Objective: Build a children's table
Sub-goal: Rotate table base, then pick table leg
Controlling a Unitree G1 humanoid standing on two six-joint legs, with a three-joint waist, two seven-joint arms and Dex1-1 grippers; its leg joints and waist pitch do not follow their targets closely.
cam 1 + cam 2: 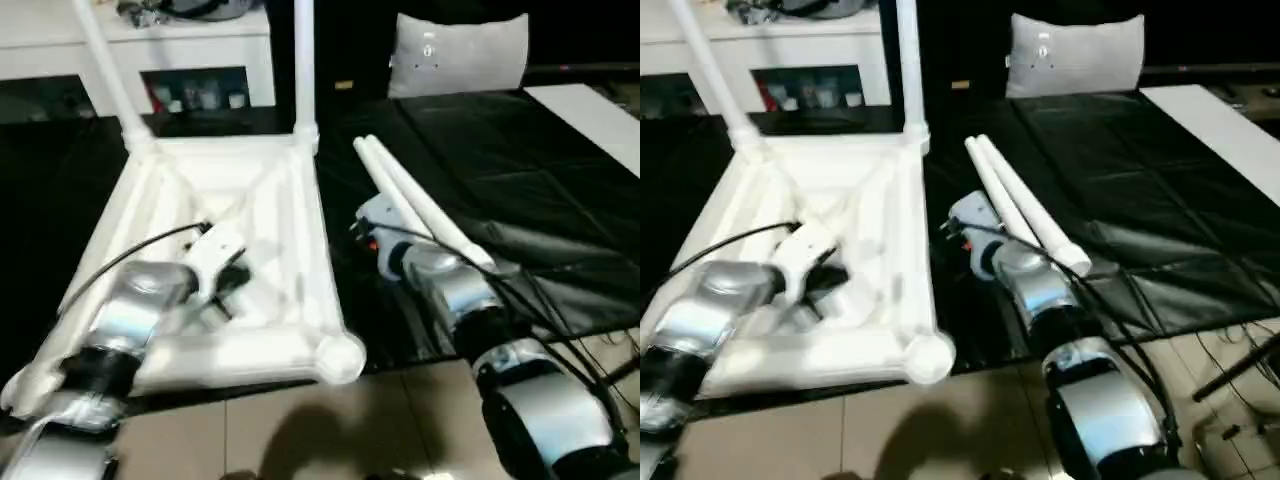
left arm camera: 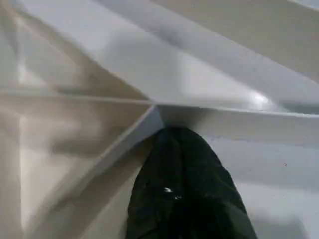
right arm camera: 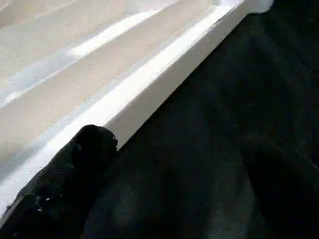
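Your right gripper (image 3: 164, 169), jaws wide, sits nearer the two loose legs (image 1: 415, 200), which lie just outboard of it, long axes running toward the table's far edge, while your left gripper (image 2: 187, 186), pinched closed, rests inside the upturned top (image 1: 300, 345).

Left tool (image 2: 187, 184) closed, right tool (image 3: 169, 169) spread wide, both forearms extended.

Both forearms are rounded silver shells with black bands at the joints. A thin black cable loops from the left forearm (image 1: 140, 305) to its white wrist block. The right forearm (image 1: 455, 285) carries black cables along its side. Each pincer finger is matt black, like the left one (image 2: 187, 191).
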